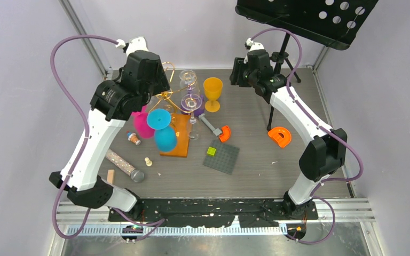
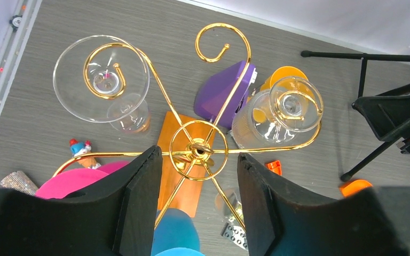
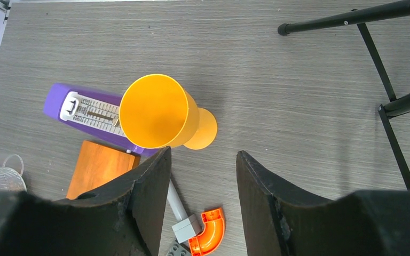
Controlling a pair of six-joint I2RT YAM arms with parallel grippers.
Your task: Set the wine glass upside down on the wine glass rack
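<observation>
Gold rack (image 2: 197, 153) under left jaws, apart; right jaws apart (orange glass (image 3: 157, 112) upright ahead), room rightward.

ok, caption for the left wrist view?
Open left gripper above gold wire scroll rack; two clear wine glasses hang inverted from it.

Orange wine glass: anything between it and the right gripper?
Nothing visible. The right gripper hangs open above the orange wine glass; the purple metronome lies beside the glass, not between them.

Orange wine glass (image 1: 212, 88) upright, foot down, near gold scroll-armed wine glass rack (image 2: 197, 150) on its orange base
</observation>
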